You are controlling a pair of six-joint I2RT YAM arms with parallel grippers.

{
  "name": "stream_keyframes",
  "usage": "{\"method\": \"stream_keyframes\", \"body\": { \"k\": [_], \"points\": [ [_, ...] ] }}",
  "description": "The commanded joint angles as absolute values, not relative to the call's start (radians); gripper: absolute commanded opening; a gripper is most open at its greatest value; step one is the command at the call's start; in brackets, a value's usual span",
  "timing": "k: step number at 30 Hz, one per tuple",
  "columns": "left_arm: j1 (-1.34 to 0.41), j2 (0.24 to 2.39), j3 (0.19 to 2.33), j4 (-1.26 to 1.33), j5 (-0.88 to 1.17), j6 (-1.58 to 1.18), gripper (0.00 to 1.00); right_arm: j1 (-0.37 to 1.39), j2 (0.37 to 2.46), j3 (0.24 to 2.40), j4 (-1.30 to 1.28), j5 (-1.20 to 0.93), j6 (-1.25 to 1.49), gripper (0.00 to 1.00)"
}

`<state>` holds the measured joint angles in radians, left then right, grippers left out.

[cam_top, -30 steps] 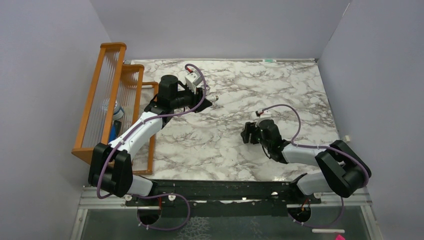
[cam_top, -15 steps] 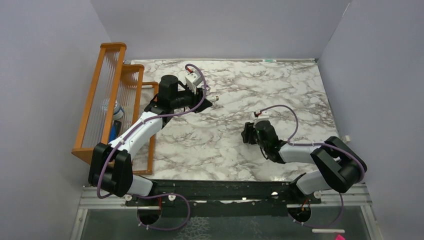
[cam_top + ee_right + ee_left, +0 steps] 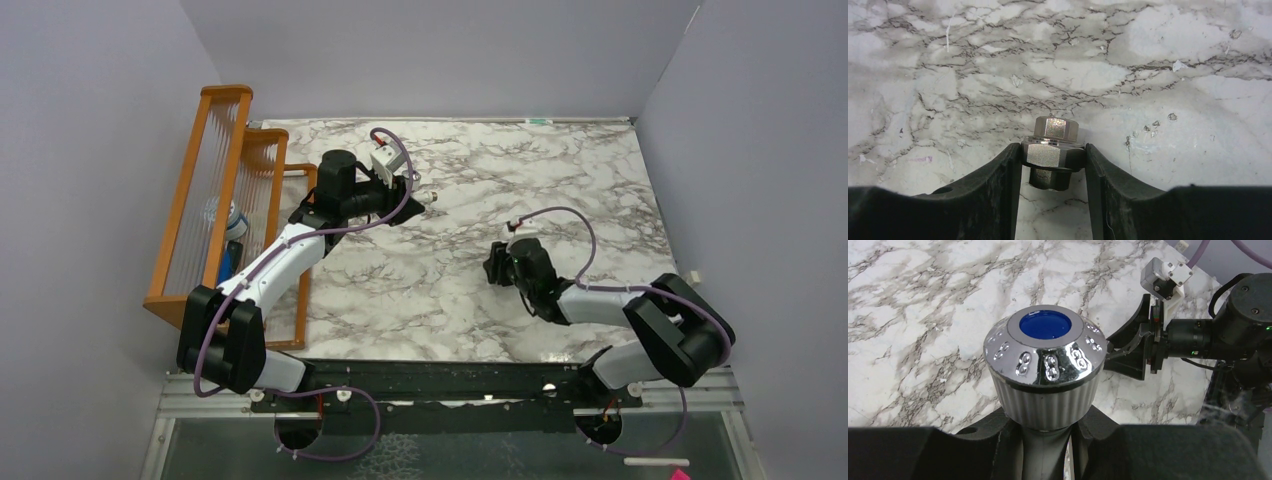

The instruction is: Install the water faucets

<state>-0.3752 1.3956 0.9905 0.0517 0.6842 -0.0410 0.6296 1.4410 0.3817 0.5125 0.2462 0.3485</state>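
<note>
My left gripper (image 3: 1045, 432) is shut on the white tap (image 3: 1045, 390), gripping its stem just under the round silvery knob with the blue centre dot (image 3: 1045, 324). In the top view the left gripper (image 3: 412, 195) holds the tap (image 3: 427, 198) above the marble at the back left centre. My right gripper (image 3: 1053, 162) is shut on the small brass-grey hex fitting (image 3: 1054, 145), its jaws against the wide flange. In the top view the right gripper (image 3: 492, 267) is low over the marble right of centre, and the fitting is hidden there.
An orange wooden rack (image 3: 215, 190) stands along the left edge of the marble table (image 3: 480, 170), with small items behind its slats. The right arm and its white camera box (image 3: 1168, 275) show at the far side of the left wrist view.
The right arm's elbow and cable have shifted slightly. Both grippers hold their parts in nearly the same places.
</note>
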Motion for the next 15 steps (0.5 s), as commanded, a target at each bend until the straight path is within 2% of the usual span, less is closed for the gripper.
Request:
{"method": "stream_keyframes", "body": {
  "k": [1,3,6,10,15],
  "points": [
    [-0.38,1.394,1.0,0.084,0.713,-0.037,0.0,0.639,1.328,0.463,0.458,0.247,0.282,0.04],
    [-0.38,1.395,1.005,0.09,0.727,-0.049,0.0,0.637,1.256,0.517,0.379,0.225,0.228,0.0],
    [-0.38,1.401,1.034,0.09,0.776,-0.067,0.0,0.637,1.156,0.587,0.314,0.206,0.16,0.0],
    [-0.38,1.391,1.086,0.071,0.796,-0.084,0.0,0.638,1.071,0.63,0.368,0.148,0.04,0.01],
    [-0.38,1.365,1.166,0.037,0.814,-0.119,0.0,0.638,0.985,0.799,0.148,-0.079,-0.09,0.01]
  ]
}}
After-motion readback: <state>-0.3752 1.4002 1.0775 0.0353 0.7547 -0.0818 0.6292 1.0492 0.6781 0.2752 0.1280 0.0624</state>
